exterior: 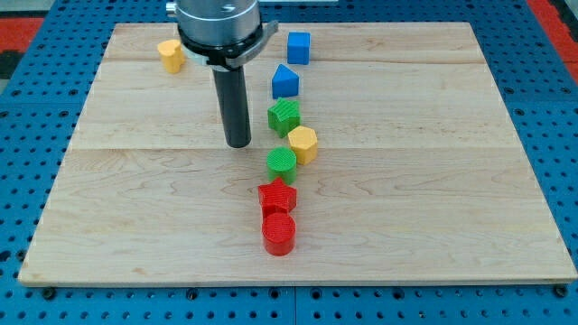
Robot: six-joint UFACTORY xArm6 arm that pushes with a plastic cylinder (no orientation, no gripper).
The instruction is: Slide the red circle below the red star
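Observation:
The red circle (pixel 279 232) lies on the wooden board (pixel 433 181) directly below the red star (pixel 277 196), touching it. My tip (pixel 238 143) is up and to the left of both, left of the green block (pixel 284 116), and touches no block.
A column of blocks runs up from the red star: a green circle (pixel 282 163), a yellow hexagon (pixel 302 144), the green block, a blue block (pixel 285 82) and a blue cube (pixel 299 47). A yellow block (pixel 171 55) sits at the top left.

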